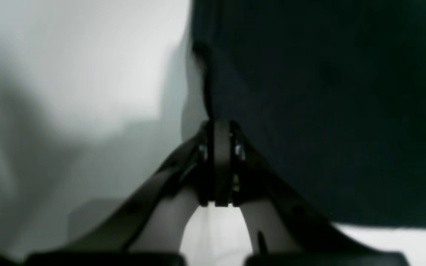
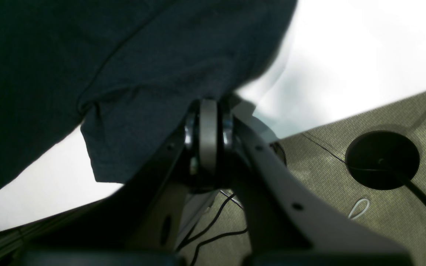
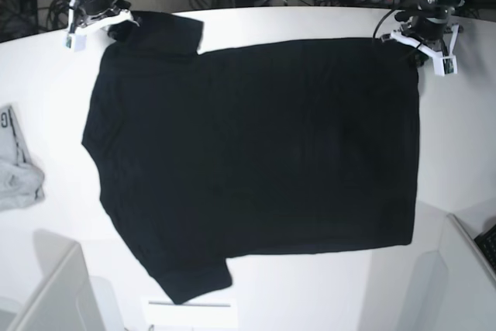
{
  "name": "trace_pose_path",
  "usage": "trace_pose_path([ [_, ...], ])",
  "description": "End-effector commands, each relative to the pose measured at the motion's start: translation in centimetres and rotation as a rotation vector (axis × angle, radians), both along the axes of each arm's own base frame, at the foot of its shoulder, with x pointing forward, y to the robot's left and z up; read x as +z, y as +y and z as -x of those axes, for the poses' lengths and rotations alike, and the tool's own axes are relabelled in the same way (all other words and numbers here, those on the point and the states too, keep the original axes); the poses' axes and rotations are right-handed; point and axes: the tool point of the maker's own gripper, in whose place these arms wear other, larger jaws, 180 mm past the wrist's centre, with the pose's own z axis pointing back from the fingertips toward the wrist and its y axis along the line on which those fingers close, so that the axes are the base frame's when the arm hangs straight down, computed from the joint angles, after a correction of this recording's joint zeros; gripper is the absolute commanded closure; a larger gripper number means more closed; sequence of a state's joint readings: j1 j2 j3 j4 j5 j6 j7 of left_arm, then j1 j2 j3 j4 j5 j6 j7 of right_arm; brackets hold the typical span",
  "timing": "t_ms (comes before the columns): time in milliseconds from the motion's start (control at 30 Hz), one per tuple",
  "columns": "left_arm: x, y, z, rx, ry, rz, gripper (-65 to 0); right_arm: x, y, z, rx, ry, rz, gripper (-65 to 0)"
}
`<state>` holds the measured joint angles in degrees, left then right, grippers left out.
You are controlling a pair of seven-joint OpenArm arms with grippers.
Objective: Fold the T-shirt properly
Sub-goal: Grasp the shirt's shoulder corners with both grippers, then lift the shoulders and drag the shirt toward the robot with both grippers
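right gripper [image 2: 208,111] sits at the far sleeve of the t-shirt [image 3: 256,160], jaws brought together with dark cloth bunched right at the tips, so it appears pinched on the sleeve edge; left gripper [image 1: 220,127] is likewise closed tight at the shirt's hem corner, black fabric meeting its tips. the shirt lies spread flat across the white bench [image 3: 310,300], plain black side up, sleeves toward the base view's left. both arms reach in from the far edge, one at each far corner. the cloth is matte, softly creased; a small light grey garment [image 3: 15,172] lies apart at the left edge
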<state>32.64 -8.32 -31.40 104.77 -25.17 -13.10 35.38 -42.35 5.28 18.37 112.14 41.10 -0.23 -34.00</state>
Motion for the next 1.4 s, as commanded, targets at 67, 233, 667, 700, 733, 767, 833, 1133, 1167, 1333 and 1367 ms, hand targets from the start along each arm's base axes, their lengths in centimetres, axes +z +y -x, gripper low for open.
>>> trace_pose_path([
  [67, 1.1, 0.1, -1.3, -0.008, -0.032, -0.014, 0.0, 1.5, -0.2, -2.2, 0.007, -0.078, 0.011, 0.0],
  [233, 1.0, -0.1, -2.8, -0.009, 0.023, 0.015, 0.0, 2.3, -0.2, -4.2, 0.010, -0.127, 0.012, 0.0],
  [667, 2.5, -0.5, -6.5, -0.014, 0.005, 0.042, 0.0, 5.5, 1.5, -11.8, 0.106, -0.187, -0.043, 0.0],
  [700, 2.5, -0.5, -6.6, -0.013, 0.003, 0.043, 0.0, 5.9, 1.6, -12.4, 0.112, -0.197, -0.046, 0.0],
  [733, 2.5, -0.5, -6.8, -0.012, 0.000, 0.044, 0.0, 6.2, 1.7, -12.9, 0.116, -0.205, -0.048, 0.0],
  [767, 2.7, -0.5, -7.1, -0.012, -0.009, 0.045, 0.0, 6.7, 1.7, -13.6, 0.120, -0.219, -0.049, 0.0],
  [833, 2.9, -0.4, -7.5, -0.011, -0.018, 0.046, 0.0, 7.4, 1.9, -14.6, 0.129, -0.236, -0.052, 0.0],
  [1133, 4.0, 0.3, -9.1, 0.065, -0.063, 0.058, 0.0, 7.6, 2.3, -18.6, 0.143, -0.235, -0.098, 0.0],
  [1167, 4.3, 0.4, -9.5, 0.067, -0.074, 0.059, 0.0, 7.4, 2.2, -19.0, 0.139, -0.234, -0.104, 0.0],
  [1333, 3.3, 0.8, -10.3, 0.090, -0.063, 0.087, 0.0, 6.7, 2.1, -21.5, 0.123, -0.217, -0.140, 0.0],
  [1367, 3.2, 0.9, -10.5, 0.094, -0.062, 0.093, 0.0, 6.6, 2.0, -21.9, 0.120, -0.216, -0.145, 0.0],
])
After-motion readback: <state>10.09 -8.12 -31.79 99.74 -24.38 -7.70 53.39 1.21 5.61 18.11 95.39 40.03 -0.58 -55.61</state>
